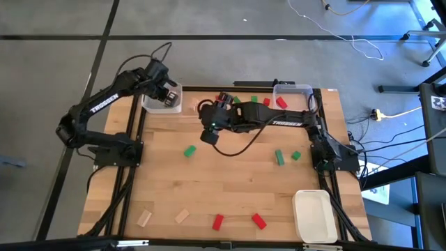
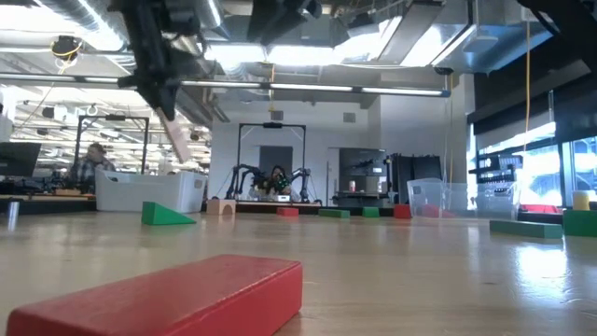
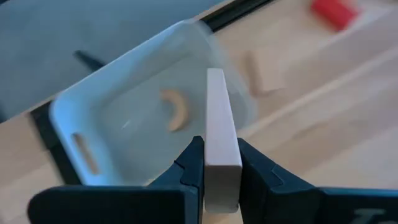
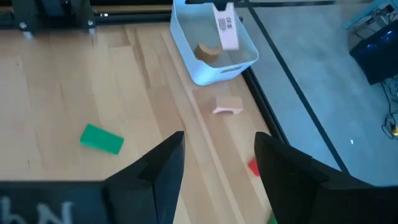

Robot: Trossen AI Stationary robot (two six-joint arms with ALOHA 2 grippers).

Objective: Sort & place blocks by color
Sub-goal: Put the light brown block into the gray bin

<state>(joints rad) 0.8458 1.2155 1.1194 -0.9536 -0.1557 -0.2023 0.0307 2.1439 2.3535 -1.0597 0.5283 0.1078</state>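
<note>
Blocks lie scattered over most of the desk [image 1: 230, 188], so sorting looks to be at an early stage.

High view: left gripper [image 1: 167, 94] hangs over the clear bin [image 1: 155, 106] at the far left corner of the desk. Right gripper [image 1: 211, 131] sits mid-desk, reached across toward the left side. A green block [image 1: 189, 150] lies just beside it; two more green ones [image 1: 279, 157] lie nearer the right arm's base. Along the near edge: two tan blocks [image 1: 144, 218] and two red blocks [image 1: 218, 222]. More red and green pieces lie by a second clear bin [image 1: 293, 89] at the far edge. White tray [image 1: 315, 215] at the near right corner looks empty. "TROSSEN" reads on both arms.

Low view: a red block fills the foreground; a green wedge [image 2: 168, 214] and further red and green pieces lie beyond. One arm hangs in at upper left.

Left wrist view: jaws are closed on a tan block [image 3: 222, 140], held upright over the bin; one arched tan piece [image 3: 176, 109] already lies inside.

Right wrist view: jaws stand apart, holding nothing. Another tan piece [image 4: 227, 106] lies on the desk just outside the bin.

Judgement: one tan piece binned, one about to go; reds, greens and remaining tans still to do.
</note>
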